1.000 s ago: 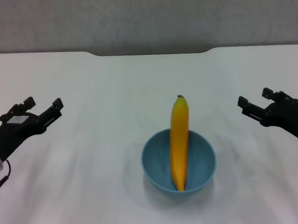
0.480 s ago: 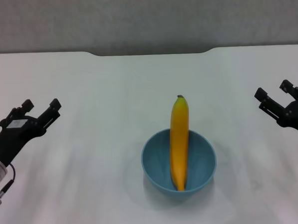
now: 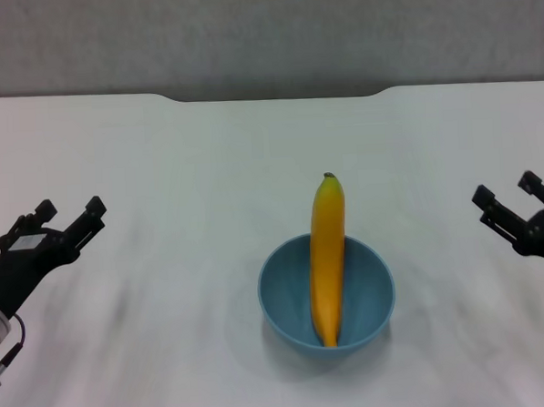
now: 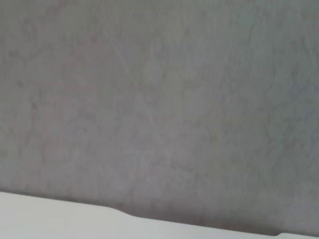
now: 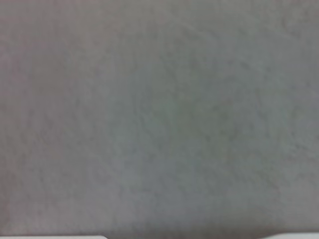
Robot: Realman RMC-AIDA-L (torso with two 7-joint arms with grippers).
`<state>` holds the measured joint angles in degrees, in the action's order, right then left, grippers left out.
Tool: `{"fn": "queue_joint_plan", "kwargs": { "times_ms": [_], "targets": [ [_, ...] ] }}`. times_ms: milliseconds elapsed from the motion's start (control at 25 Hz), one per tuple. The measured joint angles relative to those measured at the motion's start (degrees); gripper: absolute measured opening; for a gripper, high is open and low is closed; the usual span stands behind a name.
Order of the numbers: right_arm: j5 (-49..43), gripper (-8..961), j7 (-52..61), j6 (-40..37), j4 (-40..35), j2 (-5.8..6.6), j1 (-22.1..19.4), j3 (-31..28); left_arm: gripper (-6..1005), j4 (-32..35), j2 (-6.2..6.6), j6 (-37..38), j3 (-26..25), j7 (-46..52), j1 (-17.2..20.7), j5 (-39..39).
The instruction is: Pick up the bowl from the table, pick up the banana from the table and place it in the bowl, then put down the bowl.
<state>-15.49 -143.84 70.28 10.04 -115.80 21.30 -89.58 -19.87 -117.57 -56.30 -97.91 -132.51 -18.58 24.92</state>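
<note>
The bowl sits on the table in the lower centre of the head view, slightly right of the middle, upright and resting on its base. The banana lies inside it, lengthwise along the view's near-far line. Its near end rests against the inner wall at the bowl's lower rim; its body rises over the upper rim, and the dark stem tip projects past the bowl toward the upper part of the frame.

At the lower left edge of the frame, the left claw is well apart from the bowl. Its two fingers are spread with a clear gap between them, holding nothing. At the right edge, at about the same height in the frame, the right claw is likewise well apart from the bowl, its fingers spread and empty.

Farther up the frame, the table's far edge shows a shallow notch at centre. Beyond it is a plain grey wall.

Both wrist views show mainly that grey wall, with a thin strip of white table edge along the bottom of each frame. Neither shows its own fingers.
</note>
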Motion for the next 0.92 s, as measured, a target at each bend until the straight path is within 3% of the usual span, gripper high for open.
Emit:
{"fn": "queue_joint_plan", "kwargs": {
  "times_ms": [360, 920],
  "targets": [
    [4.75, 850, -0.34, -0.23, -1.51, 0.25, -2.68, -0.39, 876, 0.73, 0.26, 1.89, -0.16, -2.94, 1.13, -0.1],
    [4.63, 850, -2.32, -6.98, -2.52, 0.1, -0.85, 4.89, 877, 1.94, -0.04, 7.84, 0.53, -10.92, 0.32, 0.19]
  ]
}}
